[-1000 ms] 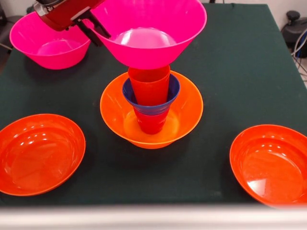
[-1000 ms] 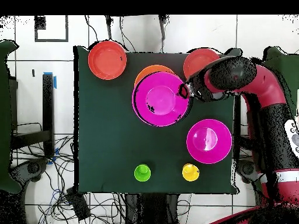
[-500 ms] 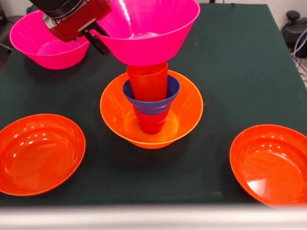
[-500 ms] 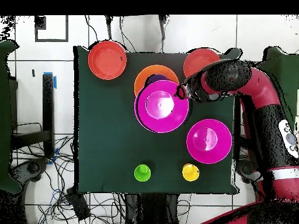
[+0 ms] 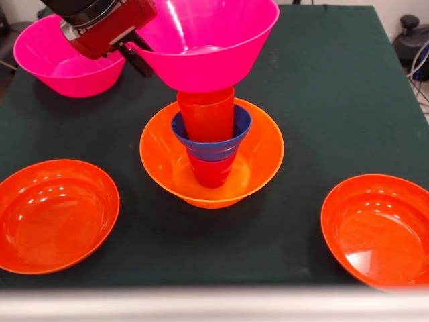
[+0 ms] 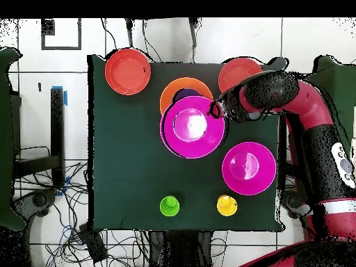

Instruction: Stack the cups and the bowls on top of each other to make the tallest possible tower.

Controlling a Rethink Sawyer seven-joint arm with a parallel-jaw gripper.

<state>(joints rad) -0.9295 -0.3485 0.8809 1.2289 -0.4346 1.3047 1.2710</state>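
Note:
The tower stands mid-table: a large orange bowl (image 5: pixel 261 157) as base, a red cup (image 5: pixel 210 171) in it, a small blue bowl (image 5: pixel 241 124), then an orange cup (image 5: pixel 206 117). A large pink bowl (image 5: pixel 208 47) sits on top of the orange cup. My gripper (image 5: pixel 137 54) is shut on this bowl's left rim. From overhead the pink bowl (image 6: pixel 193 126) covers most of the orange bowl (image 6: pixel 174 90), with the gripper (image 6: pixel 221 110) at its right rim. A green cup (image 6: pixel 170 205) and a yellow cup (image 6: pixel 227 205) stand apart near the table's lower edge.
A second pink bowl (image 5: pixel 67 64) rests at the far left, close to the arm. Two shallow red-orange bowls (image 5: pixel 57 215) (image 5: pixel 379 228) lie at the front left and front right. Overhead, the second pink bowl (image 6: pixel 248 167) lies below the arm.
A second ago the gripper sat higher and farther left; it came down and toward the tower, shifting the pink bowl slightly over the orange cup. Nothing has moved in the last half second.

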